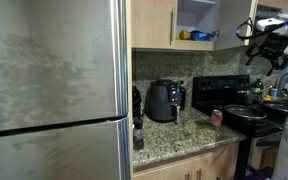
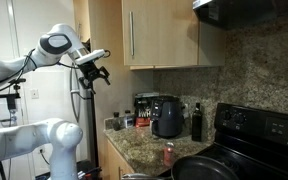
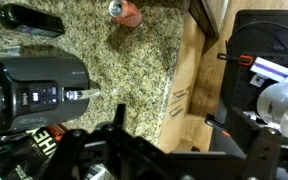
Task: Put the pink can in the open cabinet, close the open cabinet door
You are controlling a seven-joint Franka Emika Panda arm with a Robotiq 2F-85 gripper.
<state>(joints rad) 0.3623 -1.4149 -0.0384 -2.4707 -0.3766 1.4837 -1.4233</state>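
The gripper (image 2: 98, 72) hangs high above the surface (image 3: 134, 70). Well below it the can (image 3: 129, 12) stands on the surface, just beside the stove (image 1: 239, 100). The air fryer (image 3: 34, 85) and bottle (image 3: 29, 18) stand apart from the can. The cabinet (image 1: 194, 20) is level with the gripper, to one side.

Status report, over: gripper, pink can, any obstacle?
Gripper open, empty, high above counter. Pink can upright on counter. Air fryer nearby, not blocking.

Granite counter (image 1: 179, 135) runs between fridge (image 1: 54, 80) and stove (image 1: 219, 92).
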